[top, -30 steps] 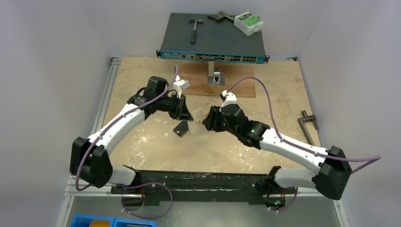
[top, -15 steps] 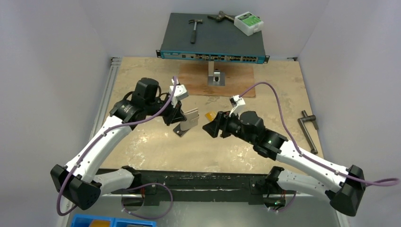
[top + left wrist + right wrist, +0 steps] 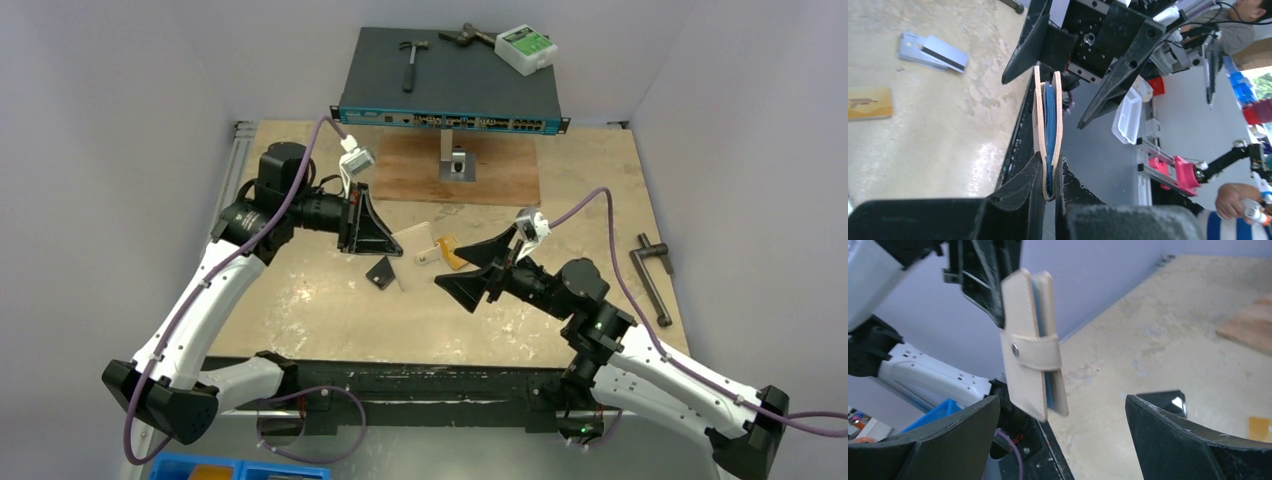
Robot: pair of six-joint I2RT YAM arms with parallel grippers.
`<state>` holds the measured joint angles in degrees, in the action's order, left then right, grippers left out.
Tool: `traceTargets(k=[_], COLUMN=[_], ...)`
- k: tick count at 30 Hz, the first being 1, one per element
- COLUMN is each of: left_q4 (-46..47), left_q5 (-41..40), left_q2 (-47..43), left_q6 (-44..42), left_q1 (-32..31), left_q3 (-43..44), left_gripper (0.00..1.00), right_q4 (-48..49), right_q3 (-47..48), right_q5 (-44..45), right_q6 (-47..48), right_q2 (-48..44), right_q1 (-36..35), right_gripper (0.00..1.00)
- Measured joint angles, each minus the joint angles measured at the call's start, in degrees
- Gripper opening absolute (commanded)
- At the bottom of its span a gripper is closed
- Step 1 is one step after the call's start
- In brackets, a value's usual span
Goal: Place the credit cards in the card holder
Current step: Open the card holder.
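our left pincer [image 3: 1049, 159] is clamped on the card holder [image 3: 1047, 115], with one black finger pressing each face along the folded long side. the rest of the holder sticks out past the fingertips. it hangs in the air over the middle of the table [image 3: 300, 320], touching nothing else that we can see. it is a small beige-tan wallet with rounded corners, folded nearly flat. edge-on in the left wrist view, we see a strip of blue between its two leaves. in the right wrist view, a tab of the same beige wraps across the open side and carries a small round metal snap.

our right pincer [image 3: 450, 268] stands spread wide and grips nothing. it faces the holder from the right side, near it but not touching.

down on the table, the black card [image 3: 381, 271] lies flat just to the left of the held holder. the orange-yellow card [image 3: 450, 252] lies between the holder and the right pincer. the silver-grey cards [image 3: 933, 47] lie close to it, one overlapping the other, and the upper one shows a dark stripe. all the cards lie around the middle of the table, well away from its edges.
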<state>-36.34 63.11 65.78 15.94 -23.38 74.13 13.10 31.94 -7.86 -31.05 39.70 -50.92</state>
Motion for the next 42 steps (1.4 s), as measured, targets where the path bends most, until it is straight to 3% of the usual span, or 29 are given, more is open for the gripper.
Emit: traceTargets(k=[9,16,22,27,31,34,37,38,40,42], left_q4=[0.8,-7.8,-16.2,-17.0,-17.6,-18.2,-19.2,-19.3,-19.4,-19.2], left_q5=[5.6,7.0,6.5,5.9,5.2,5.0,4.3,3.9,3.1,2.4], left_q2=[-0.2,1.8,3.5,3.5,3.5,3.6,3.6,3.7,3.7,3.7], left_q6=[7.2,2.1,-4.6,-5.5,-6.9,-8.2,-9.8,-10.3,-11.1,-11.3], left_q1=[0.0,-1.5,-4.2,-4.4,-4.4,-4.4,-4.4,-4.4,-4.4,-4.4], left_q3=[-1.7,0.4,1.9,2.8,3.7,3.7,3.9,3.9,3.9,3.9], left_gripper=[0.0,0.0,0.0,0.0,0.0,0.0,0.0,0.05,0.18,0.44], right_q4=[7.2,7.5,8.5,9.7,9.9,10.0,10.1,10.2,10.1,9.8], right_q3=[6.3,10.6,15.2,17.5,17.4,17.3,17.3,17.3,17.4,17.5], right_q5=[-11.2,-19.6,-26.8,-34.6,-38.7,-40.8,-42.2,-43.0,-43.6,-43.8], right_q6=[1.8,1.7,0.4,-2.6,-5.0,-5.5,-6.0,-6.3,-6.7,-6.9], right_q2=[8.7,14.9,17.1,23.5,26.2,26.1,26.1,26.1,26.1,26.4], right_q1=[0.3,2.3,6.1,6.9,7.2,7.6,7.9,8.0,8.0,8.3], right_gripper=[0.93,0.82,0.5,0.6,0.57,0.41,0.06,0.0,0.0,0.0])
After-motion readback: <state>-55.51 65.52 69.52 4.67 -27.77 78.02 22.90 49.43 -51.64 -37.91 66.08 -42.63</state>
